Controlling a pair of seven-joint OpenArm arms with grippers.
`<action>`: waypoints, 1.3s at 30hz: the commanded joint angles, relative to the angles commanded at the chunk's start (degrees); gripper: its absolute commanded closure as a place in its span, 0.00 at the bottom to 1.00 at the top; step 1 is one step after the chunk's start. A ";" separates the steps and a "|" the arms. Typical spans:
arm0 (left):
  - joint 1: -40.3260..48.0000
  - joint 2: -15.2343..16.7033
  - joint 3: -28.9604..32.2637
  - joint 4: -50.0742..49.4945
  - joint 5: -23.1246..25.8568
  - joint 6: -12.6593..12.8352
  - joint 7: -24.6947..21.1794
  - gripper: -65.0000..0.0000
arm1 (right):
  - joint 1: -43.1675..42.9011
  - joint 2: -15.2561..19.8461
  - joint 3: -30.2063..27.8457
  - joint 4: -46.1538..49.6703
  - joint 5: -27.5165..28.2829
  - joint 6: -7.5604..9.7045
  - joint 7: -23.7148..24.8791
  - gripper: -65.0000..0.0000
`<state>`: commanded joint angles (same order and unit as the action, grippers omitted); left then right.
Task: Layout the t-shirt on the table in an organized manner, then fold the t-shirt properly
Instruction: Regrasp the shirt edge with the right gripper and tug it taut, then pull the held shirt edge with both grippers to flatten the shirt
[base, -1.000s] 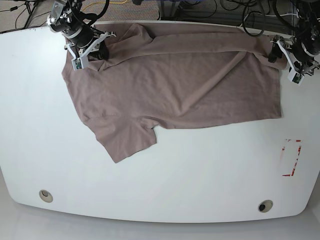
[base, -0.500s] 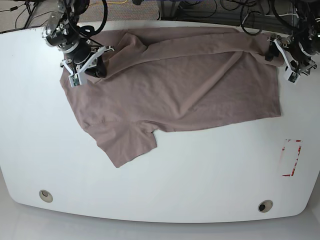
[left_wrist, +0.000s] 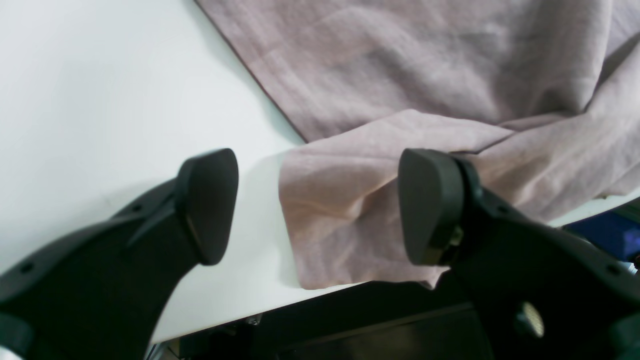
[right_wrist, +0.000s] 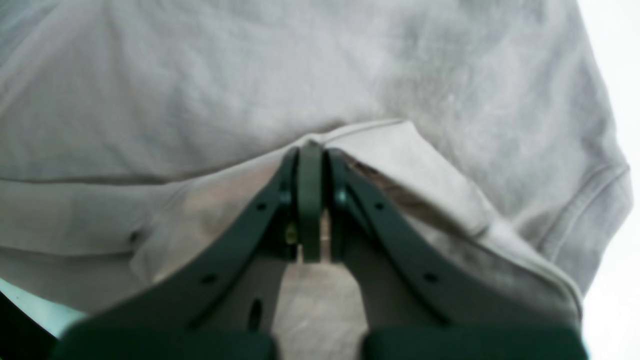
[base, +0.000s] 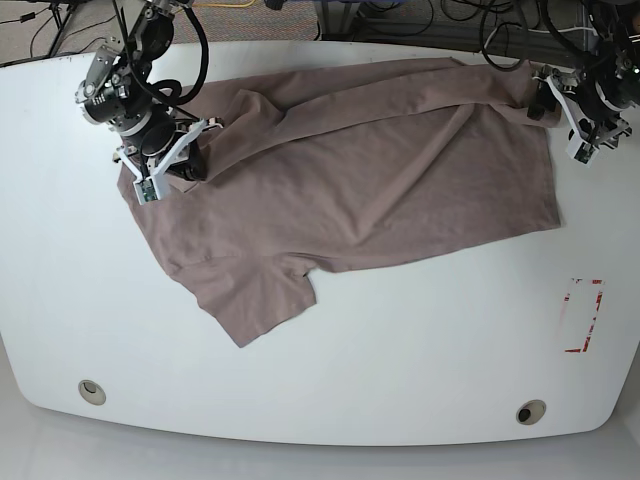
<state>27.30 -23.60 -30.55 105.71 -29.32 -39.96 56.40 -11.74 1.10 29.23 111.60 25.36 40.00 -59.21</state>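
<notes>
So, closest to the base camera, the glossy white worktop has a round grommet hole near each front corner, the one on the left of the view and the one on the right of the view. A bit further back, on the right side of the view, there's a red tape outline, kinda patchy, just lying there on the white surface.

Next up is the t-shirt, dusty mauve and spread wide across the back half of the worktop. One sleeve-like flap pokes out toward the camera on the view's left side. The main part looks pretty flat, with a soft diagonal crease on the right half. Past that, a long strip of the cloth is folded over along the back, running up at a slant to the right.

The right gripper has its fingers together, clamped on a raised fold of the t-shirt. The left gripper is over the shirt's other back corner with its fingers spread well apart, some bunched cloth showing between them. Can't tell if either finger is touching the fabric.

Way at the back, behind the worktop's far edge, there's a bunch of black cables.
</notes>
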 joint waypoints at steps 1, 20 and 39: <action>-0.09 0.00 0.00 0.00 0.00 0.00 0.00 0.28 | 0.70 0.00 0.00 0.00 0.00 0.00 0.00 0.92; -0.18 0.09 0.79 0.09 -0.26 0.00 0.00 0.28 | 3.87 3.87 0.09 0.09 -0.35 0.00 0.00 0.32; 1.58 8.62 2.37 2.11 -2.11 -0.04 0.00 0.28 | -5.36 10.02 8.97 -4.66 -13.98 0.00 6.07 0.30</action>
<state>28.88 -14.99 -28.18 107.82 -31.43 -40.00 56.40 -17.10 11.12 38.20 106.95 11.38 40.00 -53.14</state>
